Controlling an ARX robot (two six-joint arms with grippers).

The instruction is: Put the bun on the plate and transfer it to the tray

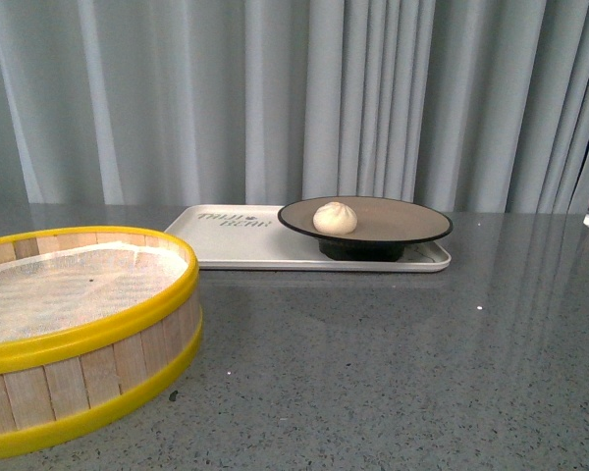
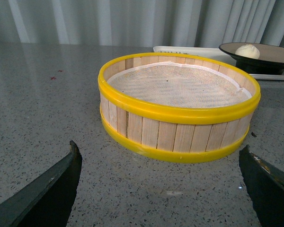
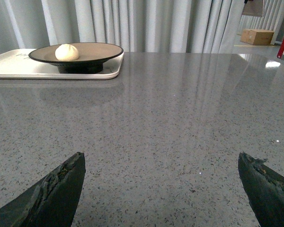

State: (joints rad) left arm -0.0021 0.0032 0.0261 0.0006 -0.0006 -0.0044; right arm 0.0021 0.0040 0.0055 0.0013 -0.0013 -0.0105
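The white bun (image 1: 335, 217) sits on the black-rimmed tan plate (image 1: 412, 222), which stands on the cream tray (image 1: 231, 245) at the back of the table. All three also show in the right wrist view: the bun (image 3: 66, 52), the plate (image 3: 102, 49) and the tray (image 3: 9, 68). In the left wrist view the bun (image 2: 247, 50) and plate (image 2: 274, 52) are far behind the steamer. My left gripper (image 2: 159, 153) is open and empty just before the steamer basket. My right gripper (image 3: 161, 161) is open and empty over bare table. Neither arm shows in the front view.
A yellow-rimmed wooden steamer basket (image 1: 88, 324) with a white cloth liner and no bun inside stands at the front left, also in the left wrist view (image 2: 180, 137). Grey speckled tabletop (image 1: 393, 363) runs to grey curtains behind.
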